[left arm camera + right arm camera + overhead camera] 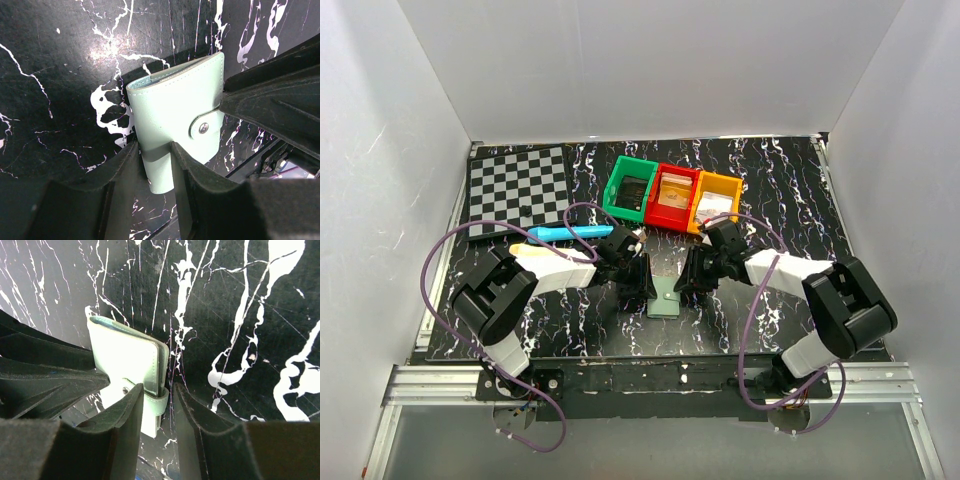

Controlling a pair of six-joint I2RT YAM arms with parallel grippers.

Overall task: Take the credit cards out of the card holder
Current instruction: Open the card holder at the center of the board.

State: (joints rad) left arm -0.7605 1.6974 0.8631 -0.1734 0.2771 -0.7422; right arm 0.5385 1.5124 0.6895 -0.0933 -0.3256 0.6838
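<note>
Desk: black slab with white marble veining [800, 200], seen in all three views.
Task item: small flat pale-green bifold card holder [170, 115], folded shut, located near the front-middle of the desk between the two arms [665, 300].
Closure: strap-like snap tab [205, 127] with a round metal stud is laid across the outer panel.
Left fingers [120, 190]: closed on one end of the card holder, which is pinched between the two pads.
Right fingers [125, 425]: set astride the tab edge of the card holder [127, 360]. One pad is touching the tab, but whether it is clamped cannot be told.
Contact with desk: cannot be told.
Behind, well apart: green plastic bin [616, 185], red plastic bin [675, 170] and orange plastic bin [720, 180] in a touching row. A grey checkered board [517, 188] and a blue pen [570, 231] are at the left.
</note>
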